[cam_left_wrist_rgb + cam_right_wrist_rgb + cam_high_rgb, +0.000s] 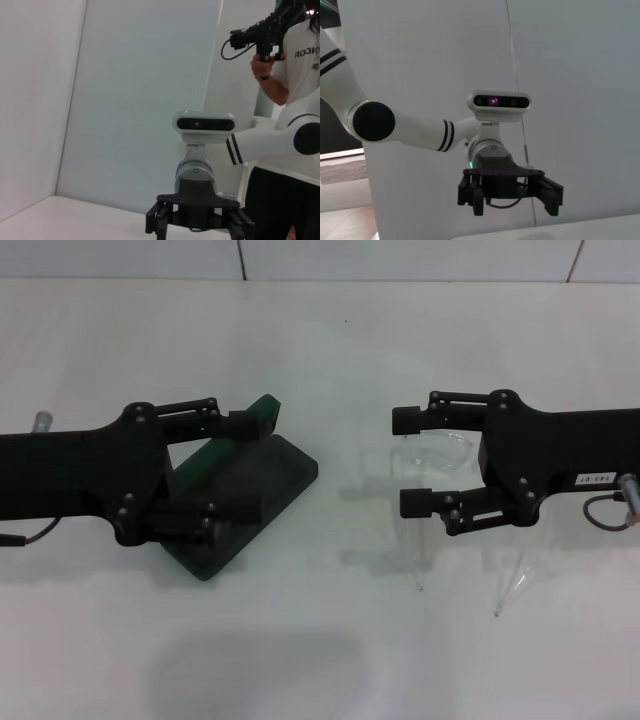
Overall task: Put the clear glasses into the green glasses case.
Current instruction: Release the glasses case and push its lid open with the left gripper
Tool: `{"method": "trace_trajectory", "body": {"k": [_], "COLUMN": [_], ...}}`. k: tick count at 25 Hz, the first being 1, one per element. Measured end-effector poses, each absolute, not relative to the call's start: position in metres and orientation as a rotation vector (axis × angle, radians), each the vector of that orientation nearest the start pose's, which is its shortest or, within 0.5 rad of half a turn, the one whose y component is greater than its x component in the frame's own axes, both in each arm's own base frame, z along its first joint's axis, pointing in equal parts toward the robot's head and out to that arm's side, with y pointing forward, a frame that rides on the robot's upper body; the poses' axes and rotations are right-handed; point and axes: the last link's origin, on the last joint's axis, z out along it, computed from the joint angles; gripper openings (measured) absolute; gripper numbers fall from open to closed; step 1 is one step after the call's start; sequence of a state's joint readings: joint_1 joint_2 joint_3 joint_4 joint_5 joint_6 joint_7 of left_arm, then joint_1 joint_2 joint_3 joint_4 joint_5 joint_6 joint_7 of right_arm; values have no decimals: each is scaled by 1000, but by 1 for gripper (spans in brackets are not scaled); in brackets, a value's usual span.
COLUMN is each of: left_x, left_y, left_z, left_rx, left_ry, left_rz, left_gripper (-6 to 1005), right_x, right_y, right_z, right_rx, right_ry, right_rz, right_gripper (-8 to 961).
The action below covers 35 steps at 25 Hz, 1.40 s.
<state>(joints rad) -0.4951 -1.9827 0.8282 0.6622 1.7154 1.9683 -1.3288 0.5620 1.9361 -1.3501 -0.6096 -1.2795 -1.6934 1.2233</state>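
The green glasses case lies left of the table's middle, with what looks like its lid raised at the far side. My left gripper hovers over it, open, one finger near the lid and the other over the near edge. The clear glasses rest on the white table right of centre, their thin arms pointing toward the near edge. My right gripper is open, its fingers on either side of the lens. Each wrist view shows only the opposite arm's gripper: the right one and the left one.
The white table runs back to a tiled wall. A person holding a camera stands behind the robot in the left wrist view. A gap of bare table separates the case from the glasses.
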Motion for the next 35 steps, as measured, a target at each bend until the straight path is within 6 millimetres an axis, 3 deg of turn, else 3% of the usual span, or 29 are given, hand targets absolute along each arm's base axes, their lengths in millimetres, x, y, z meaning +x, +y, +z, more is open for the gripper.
{"method": "trace_trajectory", "body": {"k": [23,29,33,35], "left_x": [-233,-240,-247,-252], "left_y": [289,293,300,302], "left_z": [43,48,58,61], "left_rx": [-2891,-2619,-2345,-2310], "left_ry": [-242,-42,-23,-46], "left_rz": [-1139,-1168,-1190,-1155], "left_gripper": [834,832,832,833], "right_x": [190,212,238,248], "right_y": [322,326,323,323], "right_z": [16,40,65,71], "right_rx": [-2868,-2507,-2170,-2070], "right_ry": [123,180,257,280], "right_rz": [1164,1289,1409,1421], "right_gripper": [816,813,811,809]}}
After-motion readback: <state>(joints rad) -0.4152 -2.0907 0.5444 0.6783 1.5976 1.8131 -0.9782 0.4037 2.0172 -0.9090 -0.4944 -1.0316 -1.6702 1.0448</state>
